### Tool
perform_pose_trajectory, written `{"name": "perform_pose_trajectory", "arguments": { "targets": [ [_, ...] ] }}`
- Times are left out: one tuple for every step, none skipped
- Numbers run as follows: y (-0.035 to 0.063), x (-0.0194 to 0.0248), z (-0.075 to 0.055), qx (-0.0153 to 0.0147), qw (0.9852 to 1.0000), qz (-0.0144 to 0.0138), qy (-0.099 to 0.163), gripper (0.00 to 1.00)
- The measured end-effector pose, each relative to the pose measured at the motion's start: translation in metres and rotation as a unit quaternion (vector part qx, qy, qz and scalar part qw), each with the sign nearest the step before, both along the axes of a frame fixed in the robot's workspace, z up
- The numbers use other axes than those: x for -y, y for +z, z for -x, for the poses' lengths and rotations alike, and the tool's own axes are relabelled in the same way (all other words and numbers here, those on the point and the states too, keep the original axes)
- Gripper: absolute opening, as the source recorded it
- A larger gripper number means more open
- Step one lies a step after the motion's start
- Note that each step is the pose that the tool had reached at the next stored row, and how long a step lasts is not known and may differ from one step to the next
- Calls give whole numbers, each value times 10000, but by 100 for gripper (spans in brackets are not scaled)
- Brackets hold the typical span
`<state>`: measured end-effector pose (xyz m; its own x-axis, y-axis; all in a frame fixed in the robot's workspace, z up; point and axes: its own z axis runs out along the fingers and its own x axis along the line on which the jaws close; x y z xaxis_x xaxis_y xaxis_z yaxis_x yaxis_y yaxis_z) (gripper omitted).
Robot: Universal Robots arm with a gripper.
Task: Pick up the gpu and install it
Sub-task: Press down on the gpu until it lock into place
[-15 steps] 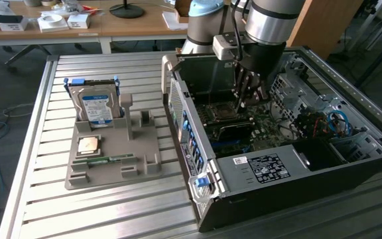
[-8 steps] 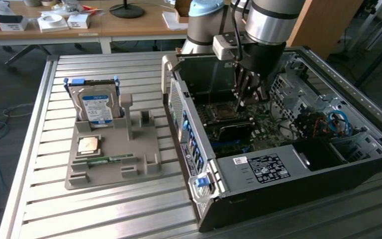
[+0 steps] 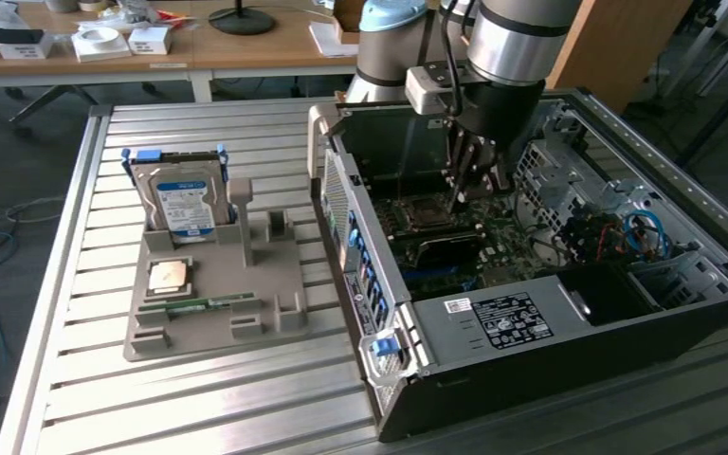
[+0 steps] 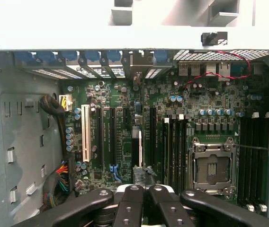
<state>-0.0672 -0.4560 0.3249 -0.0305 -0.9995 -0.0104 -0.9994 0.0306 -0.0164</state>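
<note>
My gripper (image 3: 463, 192) reaches down into the open computer case (image 3: 554, 322) above the motherboard. In the wrist view its black fingers (image 4: 130, 203) are shut together on nothing. The gpu is seen edge-on as a thin upright strip running from the fingers toward the case's rear slot openings (image 4: 101, 64). It stands in line with the dark expansion slots (image 4: 111, 137) on the motherboard (image 4: 205, 109). Whether its edge sits in a slot I cannot tell.
A CPU socket (image 4: 211, 168) and memory slots (image 4: 174, 151) lie beside the gpu, and a cable bundle (image 4: 58, 179) sits by the case wall. On the slatted table (image 3: 111, 398) a grey holder (image 3: 212, 294) carries a hard drive (image 3: 185, 201), a CPU chip (image 3: 168, 275) and a memory stick (image 3: 206, 305).
</note>
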Motion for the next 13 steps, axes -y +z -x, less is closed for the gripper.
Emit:
{"name": "perform_pose_trajectory", "arguments": {
  "targets": [
    [-2, 0, 0, 0, 10000, 0, 0, 11],
    [-8, 0, 0, 0, 10000, 0, 0, 11],
    [-15, 0, 0, 0, 10000, 0, 0, 11],
    [-24, 0, 0, 0, 10000, 0, 0, 11],
    [-34, 0, 0, 0, 10000, 0, 0, 11],
    [-45, 0, 0, 0, 10000, 0, 0, 11],
    [-57, 0, 0, 0, 10000, 0, 0, 11],
    [-72, 0, 0, 0, 10000, 0, 0, 11],
    [-86, 0, 0, 0, 10000, 0, 0, 11],
    [-102, 0, 0, 0, 10000, 0, 0, 11],
    [-118, 0, 0, 0, 10000, 0, 0, 11],
    [-136, 0, 0, 0, 10000, 0, 0, 11],
    [-154, 0, 0, 0, 10000, 0, 0, 11]
  ]
}}
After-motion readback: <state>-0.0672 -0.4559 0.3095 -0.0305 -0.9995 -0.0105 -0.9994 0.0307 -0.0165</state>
